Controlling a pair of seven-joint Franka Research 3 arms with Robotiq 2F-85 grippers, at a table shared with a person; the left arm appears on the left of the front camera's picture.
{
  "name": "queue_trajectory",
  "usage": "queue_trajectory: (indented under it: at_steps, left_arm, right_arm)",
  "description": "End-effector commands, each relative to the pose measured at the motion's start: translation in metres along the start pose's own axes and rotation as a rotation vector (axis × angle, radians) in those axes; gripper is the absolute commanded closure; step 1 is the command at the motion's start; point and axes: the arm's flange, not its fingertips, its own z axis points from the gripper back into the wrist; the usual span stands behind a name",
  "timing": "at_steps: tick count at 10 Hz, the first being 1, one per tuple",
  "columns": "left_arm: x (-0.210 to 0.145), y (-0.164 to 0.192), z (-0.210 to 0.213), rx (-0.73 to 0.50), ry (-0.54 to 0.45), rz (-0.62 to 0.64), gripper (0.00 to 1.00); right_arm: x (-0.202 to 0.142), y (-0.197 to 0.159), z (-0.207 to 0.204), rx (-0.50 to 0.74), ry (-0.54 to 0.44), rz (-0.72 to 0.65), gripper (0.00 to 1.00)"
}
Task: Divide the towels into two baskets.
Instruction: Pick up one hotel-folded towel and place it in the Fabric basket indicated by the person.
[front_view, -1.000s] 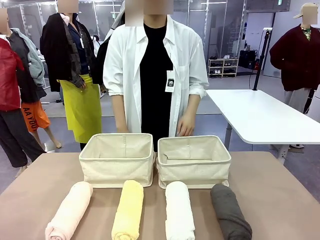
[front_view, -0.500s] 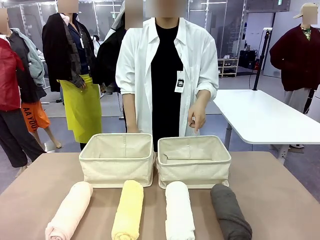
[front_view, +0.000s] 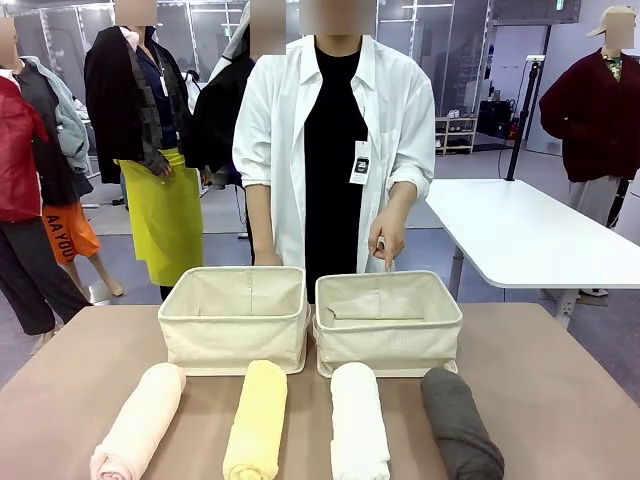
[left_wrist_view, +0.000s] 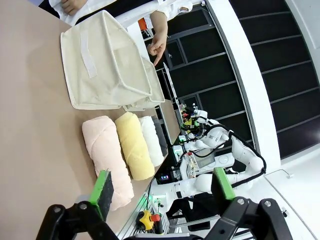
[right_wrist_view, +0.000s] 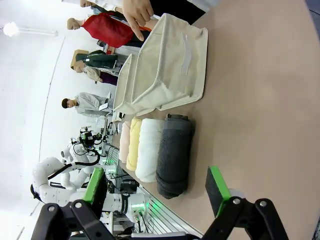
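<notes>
Entry, change noted: the person's hand (front_view: 386, 240) has lifted and now points a finger down at the right basket (front_view: 390, 352), which I read as a cue.
- Left basket (front_view: 232, 347): just beside it.
- Pink towel (front_view: 140, 420), yellow towel (front_view: 257, 418), white towel (front_view: 358, 420), grey towel (front_view: 460, 425): in a row before it, on the table (front_view: 560, 400).
- Left fingers (left_wrist_view: 103, 189), right fingers (right_wrist_view: 95, 186): spread wide, empty.
</notes>
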Motion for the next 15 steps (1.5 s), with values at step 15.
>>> queue_trajectory:
  at_steps: [15]
  left_arm:
    - [0.0, -0.001, 0.002, -0.001, -0.001, -0.002, 0.0]
  right_arm:
    - [-0.03, 0.109, -0.267, -0.701, 0.436, 0.186, 0.0]
